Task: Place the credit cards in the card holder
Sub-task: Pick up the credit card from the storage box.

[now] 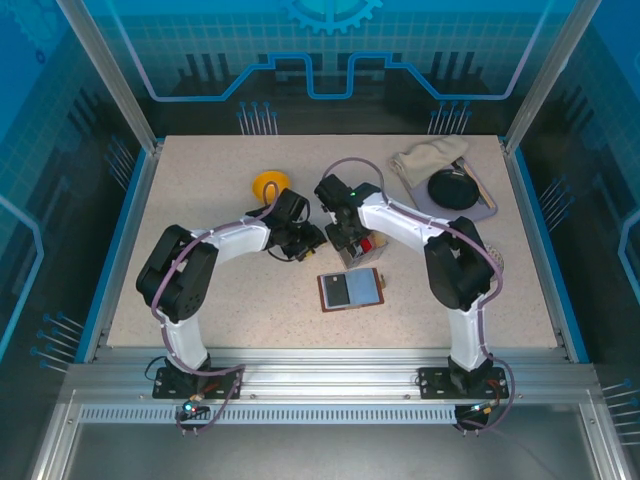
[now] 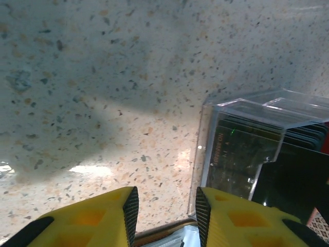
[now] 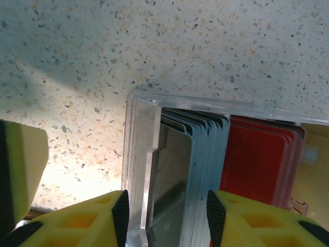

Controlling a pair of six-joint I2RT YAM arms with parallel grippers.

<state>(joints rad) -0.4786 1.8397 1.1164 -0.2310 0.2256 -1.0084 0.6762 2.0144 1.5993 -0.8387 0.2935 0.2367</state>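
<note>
At clear box, right pincer astride credit cards (grey)

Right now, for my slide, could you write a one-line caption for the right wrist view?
Right claw straddles the end wall of the clear box holding grey and red credit cards.

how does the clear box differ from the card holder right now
The clear box is see-through plastic; the card holder is reddish-brown with a grey-blue inside. The clear box holds red and grey credit cards standing on edge; the card holder lies flat and open. The right gripper is at the clear box, while the card holder lies apart, nearer the arm bases. Both rest on the table.
</note>
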